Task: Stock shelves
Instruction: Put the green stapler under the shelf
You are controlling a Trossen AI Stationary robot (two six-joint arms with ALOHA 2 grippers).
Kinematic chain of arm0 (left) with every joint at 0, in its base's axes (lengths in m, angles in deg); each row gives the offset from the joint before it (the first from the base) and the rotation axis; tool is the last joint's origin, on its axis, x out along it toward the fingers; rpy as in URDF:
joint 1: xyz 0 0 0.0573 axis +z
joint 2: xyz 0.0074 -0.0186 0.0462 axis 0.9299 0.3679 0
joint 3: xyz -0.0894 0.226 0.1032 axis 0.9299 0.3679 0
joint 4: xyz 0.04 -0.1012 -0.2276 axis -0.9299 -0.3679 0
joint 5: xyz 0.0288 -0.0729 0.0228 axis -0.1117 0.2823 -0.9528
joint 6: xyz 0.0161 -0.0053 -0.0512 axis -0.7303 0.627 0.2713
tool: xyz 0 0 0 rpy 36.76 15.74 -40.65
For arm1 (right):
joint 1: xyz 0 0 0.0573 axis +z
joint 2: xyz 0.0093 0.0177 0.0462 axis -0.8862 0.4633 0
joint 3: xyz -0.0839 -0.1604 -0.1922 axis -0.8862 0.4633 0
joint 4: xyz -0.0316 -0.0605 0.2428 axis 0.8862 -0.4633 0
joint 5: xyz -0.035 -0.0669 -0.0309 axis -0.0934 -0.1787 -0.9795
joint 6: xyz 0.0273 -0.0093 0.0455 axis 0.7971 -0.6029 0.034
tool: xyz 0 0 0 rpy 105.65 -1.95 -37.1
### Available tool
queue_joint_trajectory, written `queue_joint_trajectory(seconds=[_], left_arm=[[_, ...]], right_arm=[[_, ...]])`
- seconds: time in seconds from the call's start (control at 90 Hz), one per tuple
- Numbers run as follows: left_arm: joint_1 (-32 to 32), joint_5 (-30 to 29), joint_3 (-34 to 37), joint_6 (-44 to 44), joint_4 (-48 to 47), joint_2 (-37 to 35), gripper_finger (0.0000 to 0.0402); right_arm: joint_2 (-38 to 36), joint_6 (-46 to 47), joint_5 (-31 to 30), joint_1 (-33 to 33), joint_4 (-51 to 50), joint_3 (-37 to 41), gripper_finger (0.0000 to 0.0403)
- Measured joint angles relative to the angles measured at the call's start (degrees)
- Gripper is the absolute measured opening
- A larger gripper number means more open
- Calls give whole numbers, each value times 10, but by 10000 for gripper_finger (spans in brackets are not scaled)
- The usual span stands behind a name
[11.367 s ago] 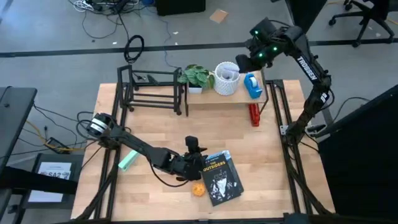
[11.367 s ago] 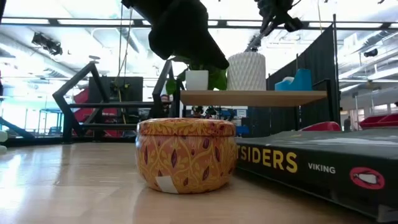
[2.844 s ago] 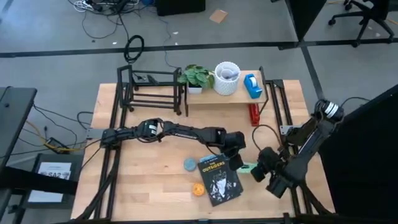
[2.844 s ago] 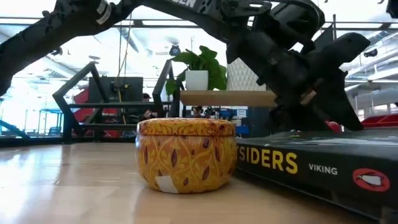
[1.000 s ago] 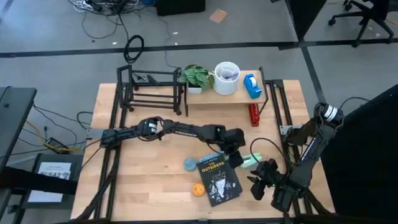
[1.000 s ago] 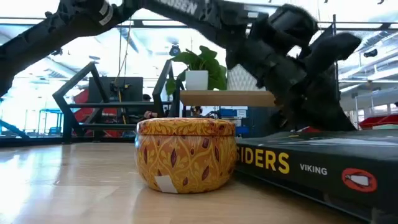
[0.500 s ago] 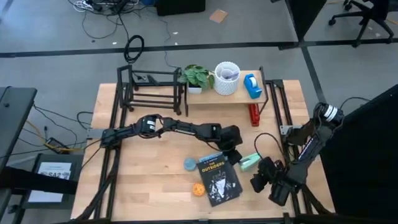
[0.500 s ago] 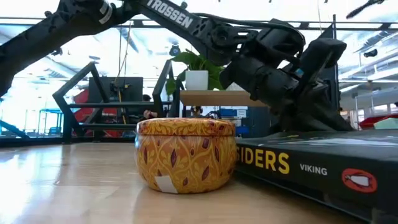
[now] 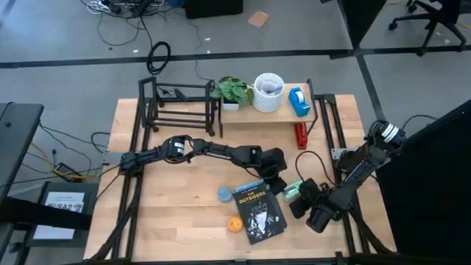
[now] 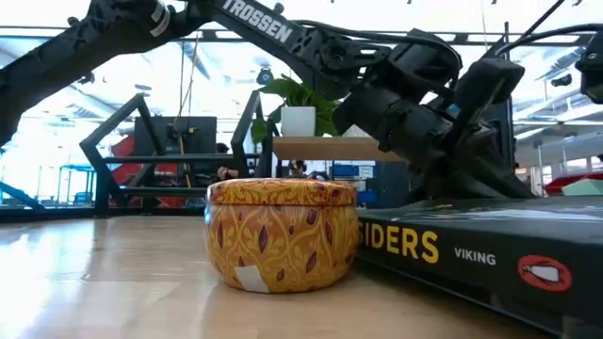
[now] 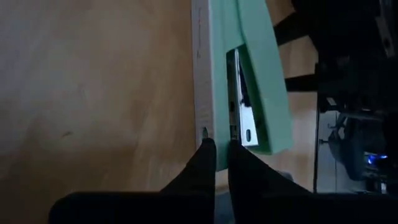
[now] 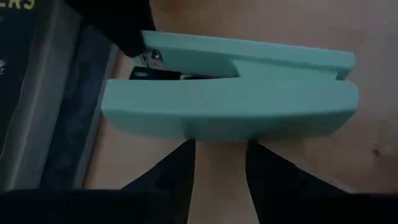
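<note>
Left gripper (image 9: pixel 282 185): positioned over the middle of the bench (image 9: pixel 184 177), its fingers (image 11: pixel 205 163) drawn together on the front end of a mint-green stapler (image 9: pixel 293 191). In the left wrist view the stapler (image 11: pixel 239 74) extends straight ahead of the fingers, with its metal magazine visible between its two green halves.

Right gripper (image 9: pixel 300 197): located at the long side of the same stapler, at right angles to the left gripper. In the right wrist view its two fingers (image 12: pixel 177 163) stand apart with the stapler (image 12: pixel 230 93) lying crosswise just in front of them; actual contact cannot be confirmed.

Shelves: the stand with the wooden plank top (image 9: pixel 265 114) lies well beyond both grippers at the far edge of the bench. It carries a potted plant (image 9: pixel 234 91), a white textured pot (image 9: pixel 268 92) and a blue tape dispenser (image 9: pixel 298 101). The open black rod rack (image 9: pixel 182 109) stands just beside it on the left arm's side.

Other items: a black book (image 9: pixel 259 210) lies immediately beside the left gripper, on the near side. A patterned orange tin (image 10: pixel 281 234) stands by the book's corner.
</note>
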Motion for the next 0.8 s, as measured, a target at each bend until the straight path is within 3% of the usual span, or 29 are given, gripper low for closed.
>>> queue_joint_trajectory(seconds=[0.222, 0.589, 0.8], left_arm=[[-1, -5, 1, 0, 2, 0, 28], [2, 11, 3, -16, 7, -9, 143], [2, 10, 4, -36, 1, -24, 156]], right_arm=[[0, -14, -8, -9, -3, 0, 112], [0, -19, -2, -10, -9, 0, 112], [0, -18, 24, -10, 0, 0, 112]])
